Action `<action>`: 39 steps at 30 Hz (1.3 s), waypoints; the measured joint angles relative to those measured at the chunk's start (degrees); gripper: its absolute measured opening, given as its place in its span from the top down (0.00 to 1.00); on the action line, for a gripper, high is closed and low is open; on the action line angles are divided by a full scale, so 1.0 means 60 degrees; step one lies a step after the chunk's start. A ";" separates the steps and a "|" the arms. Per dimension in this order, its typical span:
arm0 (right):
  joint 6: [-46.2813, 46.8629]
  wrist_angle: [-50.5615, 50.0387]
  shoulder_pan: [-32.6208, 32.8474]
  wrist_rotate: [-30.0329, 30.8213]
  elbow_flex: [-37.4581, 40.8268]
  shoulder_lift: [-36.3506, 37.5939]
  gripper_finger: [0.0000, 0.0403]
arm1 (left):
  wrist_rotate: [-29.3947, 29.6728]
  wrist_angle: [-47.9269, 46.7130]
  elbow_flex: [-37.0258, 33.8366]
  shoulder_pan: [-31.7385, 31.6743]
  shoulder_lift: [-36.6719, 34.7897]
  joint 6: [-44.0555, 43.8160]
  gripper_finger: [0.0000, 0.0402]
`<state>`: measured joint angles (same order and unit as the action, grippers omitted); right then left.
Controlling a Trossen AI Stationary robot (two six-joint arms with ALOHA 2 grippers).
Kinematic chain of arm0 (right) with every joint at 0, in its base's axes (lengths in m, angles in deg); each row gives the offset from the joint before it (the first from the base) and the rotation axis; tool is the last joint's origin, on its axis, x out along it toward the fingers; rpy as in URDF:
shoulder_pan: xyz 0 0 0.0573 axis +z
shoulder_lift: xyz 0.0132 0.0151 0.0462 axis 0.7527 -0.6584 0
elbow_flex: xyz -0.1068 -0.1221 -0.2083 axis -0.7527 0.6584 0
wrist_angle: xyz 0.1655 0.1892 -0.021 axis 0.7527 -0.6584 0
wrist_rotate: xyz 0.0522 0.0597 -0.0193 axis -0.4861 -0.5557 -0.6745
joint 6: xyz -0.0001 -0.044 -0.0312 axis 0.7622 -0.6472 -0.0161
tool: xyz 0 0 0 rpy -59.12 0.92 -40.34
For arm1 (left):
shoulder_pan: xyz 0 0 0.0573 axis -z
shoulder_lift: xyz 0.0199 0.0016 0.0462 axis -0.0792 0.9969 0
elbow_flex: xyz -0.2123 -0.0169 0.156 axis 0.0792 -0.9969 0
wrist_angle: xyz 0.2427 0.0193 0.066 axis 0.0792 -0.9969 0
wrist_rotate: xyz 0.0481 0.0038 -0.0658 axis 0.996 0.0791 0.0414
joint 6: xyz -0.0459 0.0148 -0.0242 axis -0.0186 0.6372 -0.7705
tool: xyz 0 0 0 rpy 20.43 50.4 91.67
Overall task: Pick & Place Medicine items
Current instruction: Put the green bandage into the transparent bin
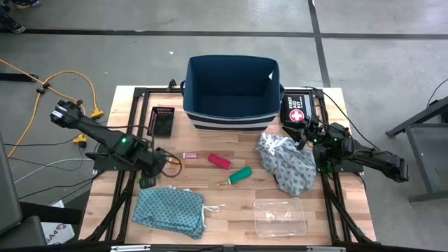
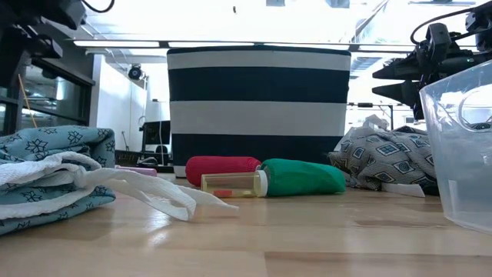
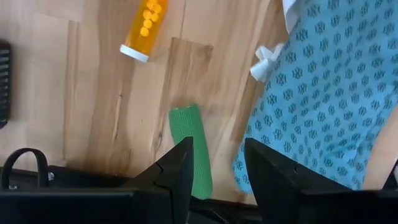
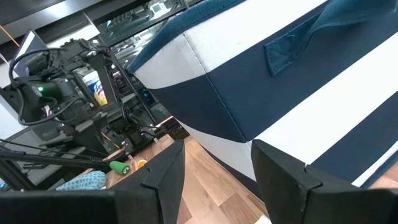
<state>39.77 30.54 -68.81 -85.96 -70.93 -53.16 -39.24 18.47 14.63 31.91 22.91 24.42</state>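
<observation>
The left gripper (image 3: 214,168) is hovering with jaws apart over a green tube (image 3: 191,149) beside the teal cloth (image 3: 323,93), at the table's 8 o'clock. It should be descending straight, jaws straddling the tube, avoiding cloth. The right gripper (image 4: 217,171), open and empty, is waiting at 3 o'clock.

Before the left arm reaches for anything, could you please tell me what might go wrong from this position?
1. The left pincer, open, sits over a green tube lying close beside the teal cloth; closing could pinch the fabric too.
2. The orange vial lies on its side nearby and might roll if nudged.
3. The right pincer, open and empty, hangs near the striped bin and above the grey cloth; a careless swing could bump the bin.
</observation>
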 joint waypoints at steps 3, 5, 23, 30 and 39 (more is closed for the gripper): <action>-0.0001 0.0000 -0.0001 0.0000 -0.0002 0.0000 0.57 | 0.0054 0.0018 -0.0001 0.0372 0.0000 -0.0187 0.66; 0.0000 0.0000 -0.0002 0.0000 0.0000 0.0000 0.57 | 0.0202 0.0018 -0.0001 0.0604 0.0000 -0.0396 0.66; 0.0000 0.0000 0.0000 0.0000 0.0001 -0.0002 0.57 | 0.0535 -0.0024 -0.0270 0.2048 0.0000 -0.2024 0.42; 0.0000 0.0000 0.0000 0.0000 0.0000 -0.0002 0.57 | 0.0535 -0.0014 -0.0726 0.2054 0.0000 -0.2935 0.38; 0.0000 0.0000 -0.0001 0.0000 0.0002 -0.0001 0.57 | 0.0779 0.0075 -0.0817 0.1651 0.1190 -0.3347 0.37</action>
<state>39.77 30.54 -68.82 -85.96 -70.92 -53.16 -34.57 18.92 9.72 41.81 30.05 4.34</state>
